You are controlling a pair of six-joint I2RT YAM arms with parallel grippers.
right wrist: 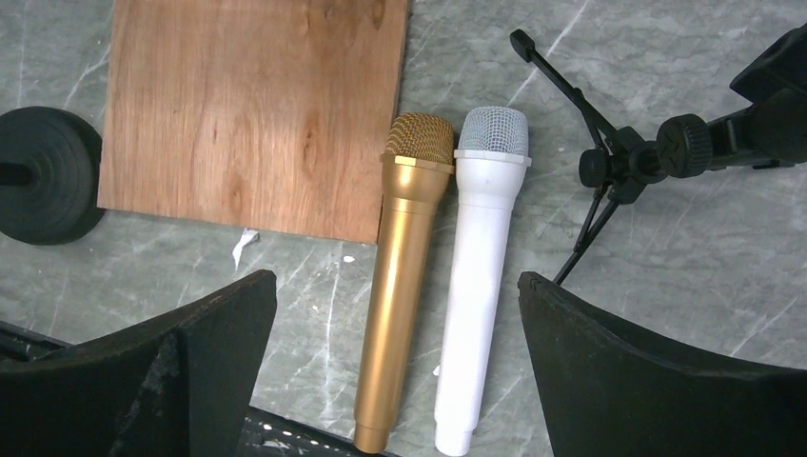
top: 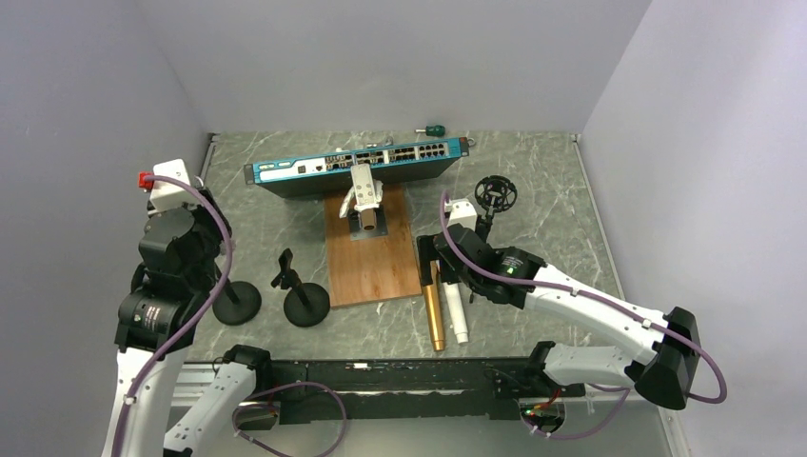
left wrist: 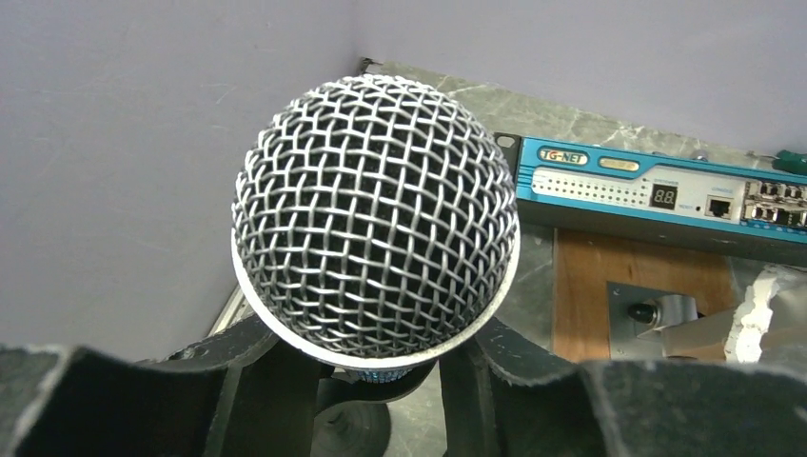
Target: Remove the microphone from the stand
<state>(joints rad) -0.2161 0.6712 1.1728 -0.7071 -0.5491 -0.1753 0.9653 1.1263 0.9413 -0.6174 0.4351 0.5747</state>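
Silver mesh microphone [left wrist: 374,219], perhaps blue-banded.

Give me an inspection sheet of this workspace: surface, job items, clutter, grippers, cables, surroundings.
Surface: grey marbled table, white flecks by the board.
Job's things: mesh mic over its stand, apparently not yet off.
Clutter: switch, board with bracket, spare stand, gold mic, white mic, tripod, green tool.
Grippers: left gripper astride the mesh mic below its head, grip unclear; right gripper open above the gold and white mics.
Cables: purple cables along both arms, looping at the near edge.
Surroundings: plain walls on three sides.
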